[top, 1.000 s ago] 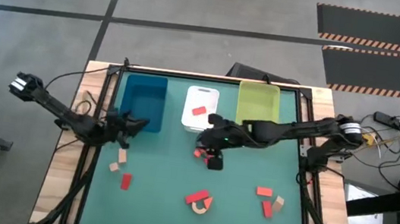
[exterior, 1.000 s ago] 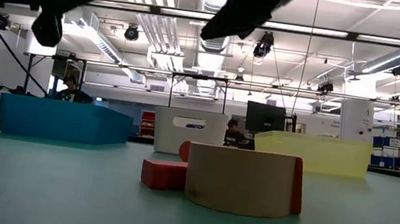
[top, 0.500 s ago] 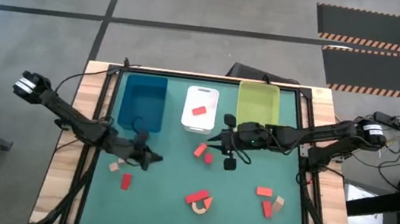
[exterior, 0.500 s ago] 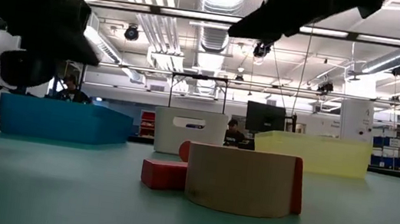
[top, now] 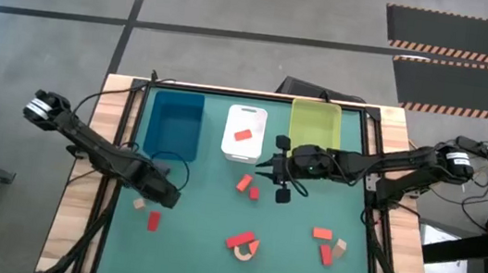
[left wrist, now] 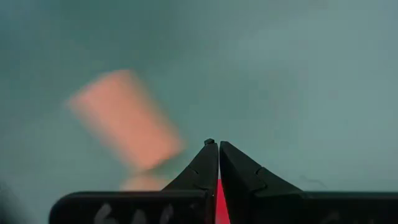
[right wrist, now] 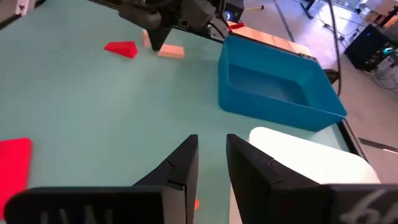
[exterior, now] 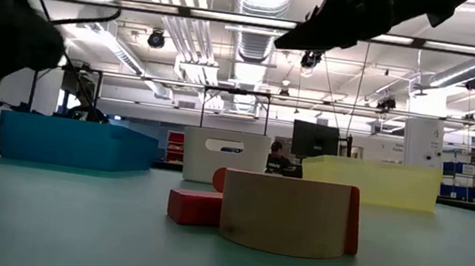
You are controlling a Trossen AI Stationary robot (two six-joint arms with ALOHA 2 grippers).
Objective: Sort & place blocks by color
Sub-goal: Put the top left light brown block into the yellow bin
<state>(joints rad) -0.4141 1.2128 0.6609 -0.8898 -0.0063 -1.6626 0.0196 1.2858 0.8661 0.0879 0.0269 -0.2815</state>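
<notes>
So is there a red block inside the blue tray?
No. In the high view the blue tray shows only its blue floor, while the one red block in a tray lies in the white tray.

The left tool [left wrist: 218, 149] hides most of a red block [left wrist: 219, 202], beside a blurred tan block [left wrist: 124, 118].

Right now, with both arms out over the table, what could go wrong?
The left end effector is low beside a tan block and a red block; it might knock them away. The right end effector hangs near the white tray and could bump it.
</notes>
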